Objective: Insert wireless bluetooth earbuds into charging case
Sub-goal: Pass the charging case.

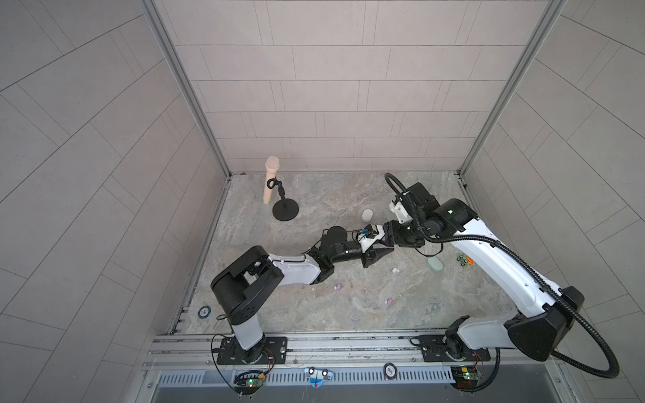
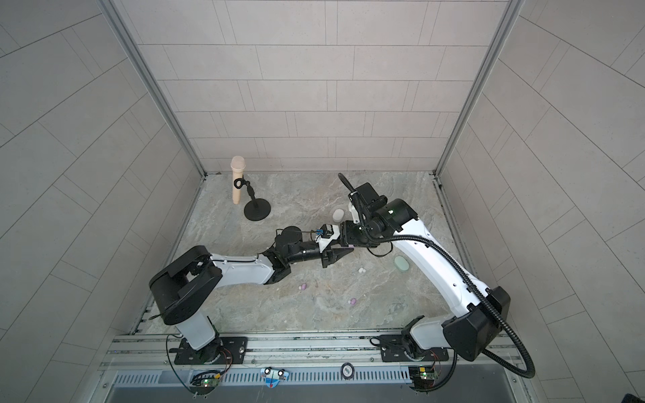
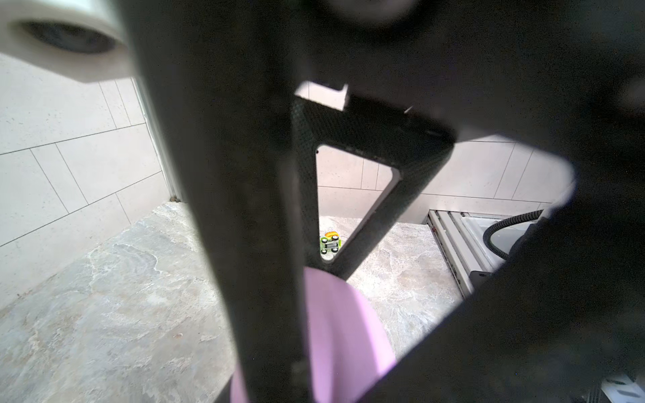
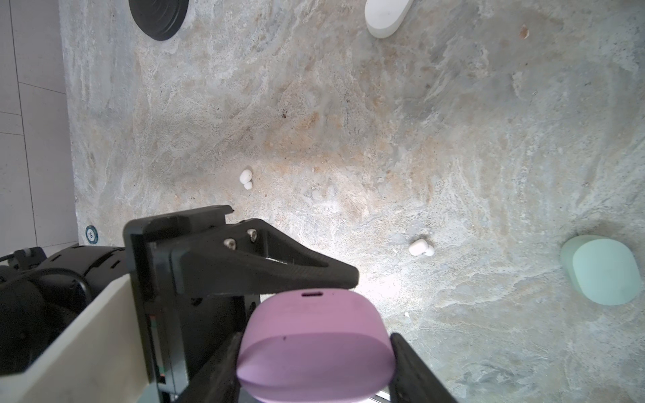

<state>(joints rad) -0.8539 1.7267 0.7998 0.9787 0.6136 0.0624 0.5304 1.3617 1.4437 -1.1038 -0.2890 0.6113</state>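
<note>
Right jaws clamp the lilac case (image 4: 314, 335); left jaws, closed together, at its edge.

left arm (image 1: 296, 268) reaching forward | left claw (image 1: 390, 248) jaws together | right arm (image 1: 495, 258) bent inward | right claw (image 4: 316, 345) gripping

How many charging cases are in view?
3: white case toward the back, mint case by the right arm, lilac case in the right gripper. Others may be hidden.
</note>
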